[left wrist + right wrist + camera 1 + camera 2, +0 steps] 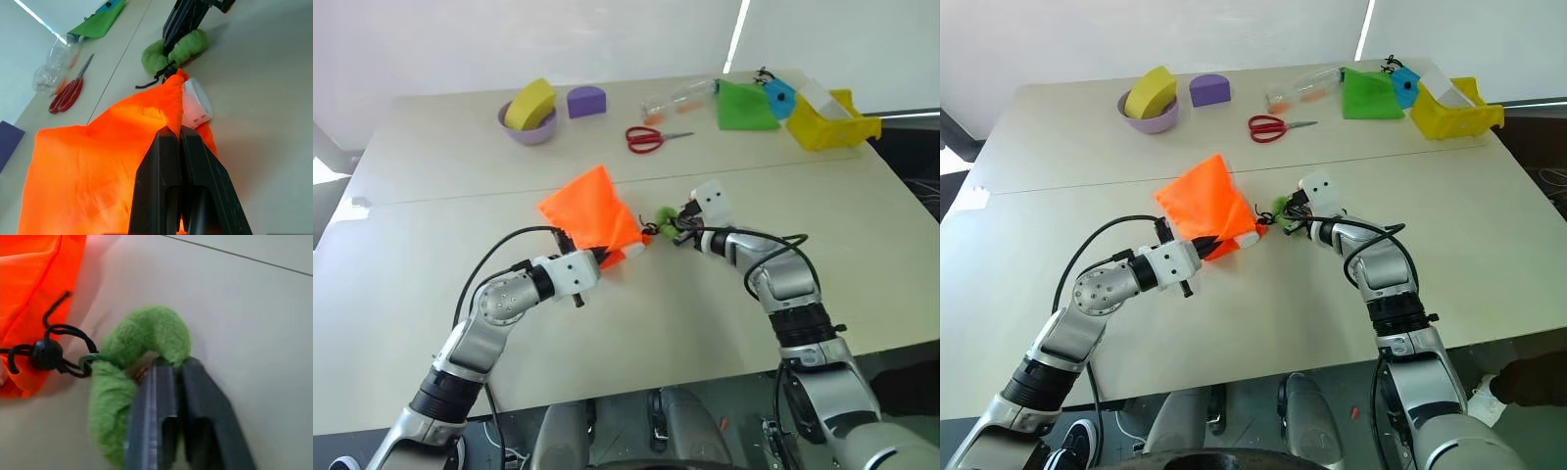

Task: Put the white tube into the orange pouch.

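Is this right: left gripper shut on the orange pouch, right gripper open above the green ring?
Not quite. The right gripper is shut on the green ring, not open above it; the right wrist view shows its fingers pinching the fuzzy loop. The rest holds: the left gripper is shut on the orange pouch.

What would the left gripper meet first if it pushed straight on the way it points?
The left gripper is shut on the orange pouch; straight ahead probably lies the green ring and the right gripper shut on it.
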Motion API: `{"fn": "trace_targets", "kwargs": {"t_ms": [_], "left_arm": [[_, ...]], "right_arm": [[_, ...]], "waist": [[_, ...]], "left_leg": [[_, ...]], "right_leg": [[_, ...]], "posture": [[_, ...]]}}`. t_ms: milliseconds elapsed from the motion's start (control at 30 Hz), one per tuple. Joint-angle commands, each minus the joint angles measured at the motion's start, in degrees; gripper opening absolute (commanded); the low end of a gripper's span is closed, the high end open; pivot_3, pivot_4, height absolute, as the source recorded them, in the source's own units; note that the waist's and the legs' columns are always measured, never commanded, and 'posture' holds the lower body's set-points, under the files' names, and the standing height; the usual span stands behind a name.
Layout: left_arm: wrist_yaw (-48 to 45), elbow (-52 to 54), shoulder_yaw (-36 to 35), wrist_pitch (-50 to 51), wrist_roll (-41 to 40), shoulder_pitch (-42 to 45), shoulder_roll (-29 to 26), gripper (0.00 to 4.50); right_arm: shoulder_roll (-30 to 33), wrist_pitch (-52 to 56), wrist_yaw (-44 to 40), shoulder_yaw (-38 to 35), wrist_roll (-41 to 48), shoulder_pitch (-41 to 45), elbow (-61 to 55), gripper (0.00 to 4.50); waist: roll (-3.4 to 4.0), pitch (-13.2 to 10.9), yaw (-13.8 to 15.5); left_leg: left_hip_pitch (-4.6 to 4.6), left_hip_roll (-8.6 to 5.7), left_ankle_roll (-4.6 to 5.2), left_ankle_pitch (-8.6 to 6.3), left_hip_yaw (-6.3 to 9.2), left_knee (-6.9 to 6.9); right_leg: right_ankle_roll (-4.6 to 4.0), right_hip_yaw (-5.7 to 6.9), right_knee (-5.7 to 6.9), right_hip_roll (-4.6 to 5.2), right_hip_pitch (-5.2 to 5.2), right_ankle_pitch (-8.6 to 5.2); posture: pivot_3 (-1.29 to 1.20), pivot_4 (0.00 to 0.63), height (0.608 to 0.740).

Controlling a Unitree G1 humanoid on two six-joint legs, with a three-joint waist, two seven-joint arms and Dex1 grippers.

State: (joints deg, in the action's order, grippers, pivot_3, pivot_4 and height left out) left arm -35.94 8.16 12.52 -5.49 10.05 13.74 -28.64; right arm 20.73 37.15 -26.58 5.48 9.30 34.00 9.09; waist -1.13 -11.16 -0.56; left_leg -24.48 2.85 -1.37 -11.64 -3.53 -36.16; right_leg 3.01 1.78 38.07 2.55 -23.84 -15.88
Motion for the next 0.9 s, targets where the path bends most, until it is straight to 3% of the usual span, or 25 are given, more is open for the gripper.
{"fn": "trace_targets", "kwargs": {"t_ms": [33, 567, 700, 833, 900], "left_arm": [[0.3, 3.2, -0.6, 0.0, -0.5, -0.3, -0.1, 0.00], [-3.1, 3.6, -0.3, -3.8, -4.0, -1.9, -1.4, 0.00], [-3.9, 2.7, -0.8, -4.7, -4.3, -2.4, -2.4, 0.00], [-6.1, 2.5, -1.5, 1.2, -9.1, -2.0, -1.6, 0.00], [-6.9, 3.3, -2.0, 4.2, -12.1, -1.5, -0.8, 0.60]], "right_arm": [[3.1, 1.9, -1.2, -4.2, 1.8, -2.7, -5.8, 0.05], [16.0, 10.3, -12.8, -10.0, 11.5, -12.0, -18.9, 0.05], [15.8, 10.2, -11.8, -10.0, 11.8, -11.9, -18.9, 0.05], [14.4, 9.0, -10.8, -8.8, 11.3, -11.4, -18.2, 0.05], [13.7, 8.9, -10.5, -8.5, 11.4, -11.0, -18.0, 0.00]], "waist": [[0.00, 0.0, 0.2], [0.00, 0.0, -0.1], [0.00, 0.0, -0.1], [0.00, 0.0, -0.1], [0.00, 0.0, -0.1]], "left_leg": [[0.00, 0.00, 0.00, 0.00, 0.01, 0.01], [0.00, 0.02, 0.01, -0.01, 0.00, -0.02], [0.01, 0.03, 0.01, -0.01, 0.01, 0.00], [0.02, 0.05, 0.01, -0.01, 0.02, -0.01], [0.01, 0.04, 0.01, -0.01, 0.02, -0.02]], "right_leg": [[0.00, 0.00, 0.00, 0.00, 0.00, 0.00], [-0.01, -0.04, -0.05, 0.04, 0.02, -0.01], [-0.01, -0.04, -0.06, 0.02, 0.01, -0.01], [-0.01, -0.04, -0.06, 0.00, 0.01, -0.01], [-0.01, -0.04, -0.06, 0.00, 0.01, -0.01]], "posture": [[0.00, 0.150, 0.740], [0.00, 0.150, 0.740], [0.00, 0.150, 0.740], [0.00, 0.150, 0.740], [0.00, 0.150, 0.740]]}}
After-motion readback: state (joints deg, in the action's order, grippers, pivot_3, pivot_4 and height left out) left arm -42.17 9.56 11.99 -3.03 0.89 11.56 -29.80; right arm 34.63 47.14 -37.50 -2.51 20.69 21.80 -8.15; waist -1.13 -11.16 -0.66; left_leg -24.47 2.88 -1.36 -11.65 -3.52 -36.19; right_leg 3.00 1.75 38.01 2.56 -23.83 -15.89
